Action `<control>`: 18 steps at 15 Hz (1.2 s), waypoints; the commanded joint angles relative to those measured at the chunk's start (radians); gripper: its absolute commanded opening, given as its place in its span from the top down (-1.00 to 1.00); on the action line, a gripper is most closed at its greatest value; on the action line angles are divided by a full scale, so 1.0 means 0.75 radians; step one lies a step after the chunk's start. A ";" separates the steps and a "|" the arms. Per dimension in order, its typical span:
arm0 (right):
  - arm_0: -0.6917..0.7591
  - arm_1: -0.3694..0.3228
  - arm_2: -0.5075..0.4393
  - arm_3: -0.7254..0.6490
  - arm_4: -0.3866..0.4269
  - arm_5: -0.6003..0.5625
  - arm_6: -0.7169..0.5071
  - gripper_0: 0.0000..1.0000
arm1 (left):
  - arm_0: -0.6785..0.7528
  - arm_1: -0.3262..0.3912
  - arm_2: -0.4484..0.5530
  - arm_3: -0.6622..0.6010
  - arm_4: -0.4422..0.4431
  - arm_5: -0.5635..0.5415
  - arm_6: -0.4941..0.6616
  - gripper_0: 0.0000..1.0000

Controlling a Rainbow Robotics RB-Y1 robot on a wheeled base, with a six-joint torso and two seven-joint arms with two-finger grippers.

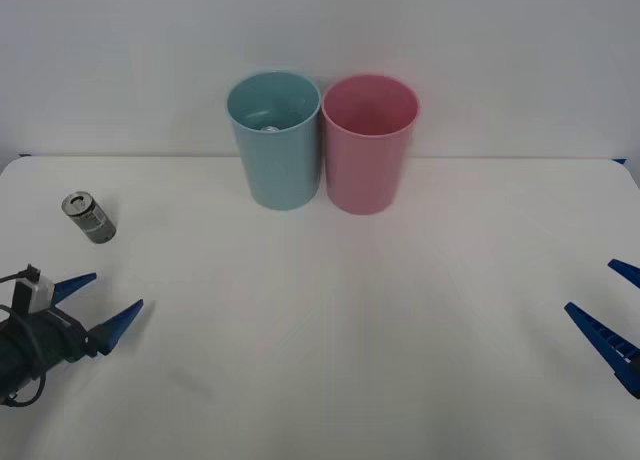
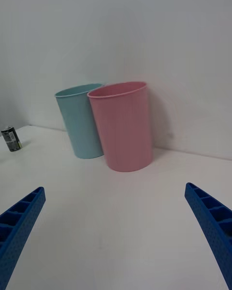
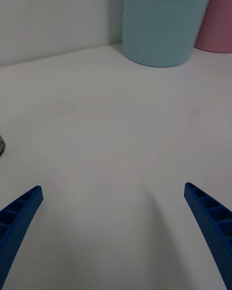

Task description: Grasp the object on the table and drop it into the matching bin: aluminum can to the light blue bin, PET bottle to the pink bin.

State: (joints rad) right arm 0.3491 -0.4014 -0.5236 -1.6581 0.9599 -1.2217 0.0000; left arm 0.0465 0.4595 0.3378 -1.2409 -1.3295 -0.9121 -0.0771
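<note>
A wide white table (image 1: 330, 310) runs back to a plain pale wall (image 1: 480, 40), and at its far edge the light blue bin (image 1: 274, 138) and the pink bin (image 1: 369, 142) stand upright side by side, touching. The can (image 1: 89, 217) stands upright on the table near the left edge, well apart from both bins, with bare tabletop between them. The left gripper (image 1: 108, 302) hovers just before the can with fingers spread and empty, and the right gripper (image 1: 607, 302) waits at the right edge, likewise spread wide.
</note>
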 commanded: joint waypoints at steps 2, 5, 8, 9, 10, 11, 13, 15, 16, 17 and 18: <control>0.000 0.000 0.000 0.000 0.000 0.000 0.000 -1.00 | 0.067 -0.069 0.100 0.000 0.085 -0.031 -0.030 -1.00; 0.000 0.000 0.000 0.000 0.000 0.000 0.000 -1.00 | 0.100 -0.152 0.196 0.000 0.120 -0.072 -0.057 -1.00; 0.000 0.000 0.000 0.000 0.000 0.000 0.000 -1.00 | 0.108 -0.224 0.251 0.000 0.159 -0.070 -0.092 -1.00; 0.000 0.000 0.000 0.000 0.000 0.000 0.000 -1.00 | 0.108 -0.242 0.263 0.000 0.173 -0.056 -0.094 -1.00; 0.000 0.000 0.000 0.000 0.000 0.000 0.000 -1.00 | 0.108 -0.259 0.266 0.000 0.196 -0.025 -0.102 -1.00; 0.000 0.000 0.000 0.000 0.000 0.000 0.000 -1.00 | 0.104 -0.269 0.266 0.000 0.220 0.001 -0.108 -1.00; 0.000 0.000 0.000 0.000 0.000 0.000 0.000 -1.00 | 0.102 -0.277 0.253 0.000 0.259 0.042 -0.112 -1.00; 0.000 0.000 0.000 0.000 0.000 0.000 0.000 -1.00 | 0.087 -0.277 0.235 0.000 0.284 0.130 -0.128 -1.00; 0.000 0.000 0.000 0.000 0.000 0.000 0.000 -1.00 | 0.075 -0.277 0.231 0.000 0.284 0.165 -0.132 -1.00; 0.000 0.000 0.000 0.000 0.000 0.000 0.000 -1.00 | 0.063 -0.277 0.225 0.000 0.284 0.204 -0.137 -1.00; 0.000 0.000 0.000 0.000 0.000 0.000 0.000 -1.00 | 0.044 -0.277 0.210 0.000 0.284 0.261 -0.137 -1.00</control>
State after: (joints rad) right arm 0.3491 -0.4014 -0.5236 -1.6581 0.9599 -1.2217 0.0000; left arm 0.0936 0.2516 0.5057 -1.2409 -1.1166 -0.7600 -0.1787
